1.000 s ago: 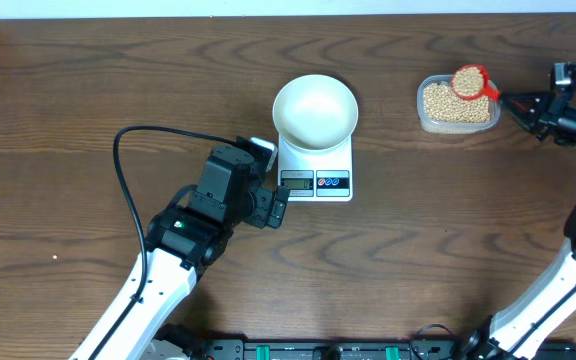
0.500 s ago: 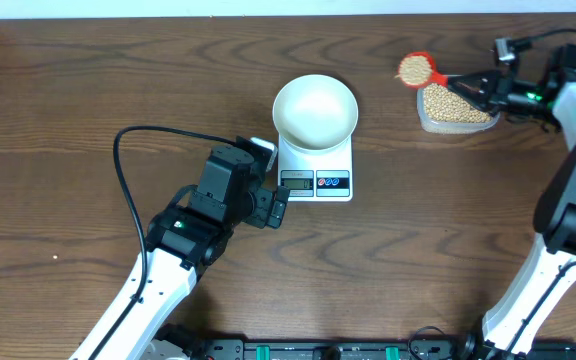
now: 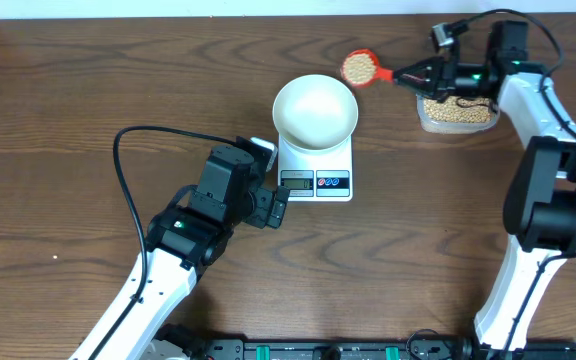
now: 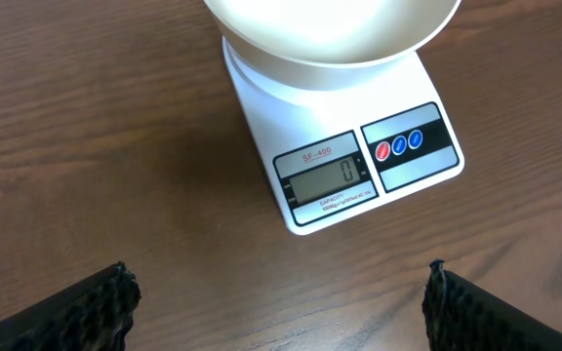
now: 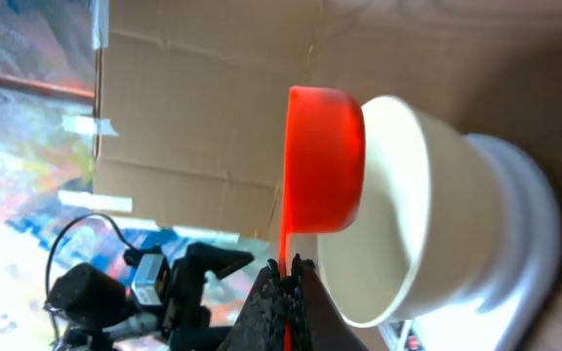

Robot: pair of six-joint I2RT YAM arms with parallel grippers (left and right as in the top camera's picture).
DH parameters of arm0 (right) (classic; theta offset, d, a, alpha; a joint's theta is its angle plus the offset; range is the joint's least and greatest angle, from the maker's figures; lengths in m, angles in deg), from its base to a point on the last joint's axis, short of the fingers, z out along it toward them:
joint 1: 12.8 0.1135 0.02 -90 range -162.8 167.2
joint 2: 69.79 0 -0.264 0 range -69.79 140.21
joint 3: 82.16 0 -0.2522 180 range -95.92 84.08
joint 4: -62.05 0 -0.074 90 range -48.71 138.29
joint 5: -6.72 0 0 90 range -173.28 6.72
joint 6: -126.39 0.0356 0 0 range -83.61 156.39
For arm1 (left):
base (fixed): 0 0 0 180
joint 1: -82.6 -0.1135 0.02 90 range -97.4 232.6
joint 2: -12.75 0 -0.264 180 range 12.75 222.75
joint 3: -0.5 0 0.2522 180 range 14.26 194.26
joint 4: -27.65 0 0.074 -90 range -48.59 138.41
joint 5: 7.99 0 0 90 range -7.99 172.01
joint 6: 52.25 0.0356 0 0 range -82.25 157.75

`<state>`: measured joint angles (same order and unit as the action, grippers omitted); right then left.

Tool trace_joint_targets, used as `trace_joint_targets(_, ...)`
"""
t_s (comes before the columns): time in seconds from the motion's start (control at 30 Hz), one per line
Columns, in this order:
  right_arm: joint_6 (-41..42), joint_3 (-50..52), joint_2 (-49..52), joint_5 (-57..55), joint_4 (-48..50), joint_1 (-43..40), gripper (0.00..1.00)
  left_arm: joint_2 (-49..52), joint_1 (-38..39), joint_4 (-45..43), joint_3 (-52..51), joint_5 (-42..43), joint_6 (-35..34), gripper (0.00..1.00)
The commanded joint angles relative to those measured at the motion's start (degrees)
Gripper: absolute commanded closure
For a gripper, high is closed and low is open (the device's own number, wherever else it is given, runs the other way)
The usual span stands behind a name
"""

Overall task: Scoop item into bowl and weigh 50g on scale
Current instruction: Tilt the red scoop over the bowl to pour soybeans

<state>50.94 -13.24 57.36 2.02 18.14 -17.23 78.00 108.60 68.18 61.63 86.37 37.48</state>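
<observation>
The white bowl (image 3: 315,110) stands empty on the white scale (image 3: 316,180), whose display (image 4: 325,180) reads 0. A red scoop (image 3: 359,68) heaped with tan beans (image 3: 358,66) hangs just right of and behind the bowl's rim. My right gripper (image 3: 420,72) is shut on the scoop's handle. In the right wrist view the scoop (image 5: 325,161) sits beside the bowl (image 5: 427,224), with the gripper (image 5: 286,278) pinching the handle. My left gripper (image 3: 273,180) is open and empty, just left of the scale; its fingertips (image 4: 115,292) frame bare wood.
A clear plastic tub (image 3: 458,122) full of beans (image 3: 456,110) sits at the back right, under the right arm. A black cable (image 3: 128,190) loops beside the left arm. A cardboard wall (image 5: 193,107) stands at the left side of the table.
The right arm has carried the loaded scoop leftward from over the tub to just beside the bowl's rim. The left arm has not moved.
</observation>
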Motion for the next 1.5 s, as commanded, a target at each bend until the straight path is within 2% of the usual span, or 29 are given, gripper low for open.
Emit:
trace_joint_targets(0.0,2.2,0.0,0.4,2.7,0.2,2.1,0.99,0.2,0.1,0.1,-0.1,0.1,-0.9,0.05)
trace_joint_targets(0.67,0.6,0.0,-0.1,-14.2,-4.0,9.8,0.99,0.2,0.1,0.1,-0.1,0.1,-0.9,0.05)
trace_joint_targets(1.03,-8.8,-1.0,-7.3,-31.8,-14.6,12.1,0.98,0.2,0.1,0.1,-0.1,0.1,-0.9,0.05)
trace_joint_targets(1.23,-13.6,-1.0,-10.4,-37.4,-15.8,14.1,0.99,0.2,0.1,0.1,-0.1,0.1,-0.9,0.05)
trace_joint_targets(1.47,-16.2,-1.2,-12.1,-48.9,-15.8,18.3,0.98,0.2,0.1,0.1,-0.1,0.1,-0.9,0.05)
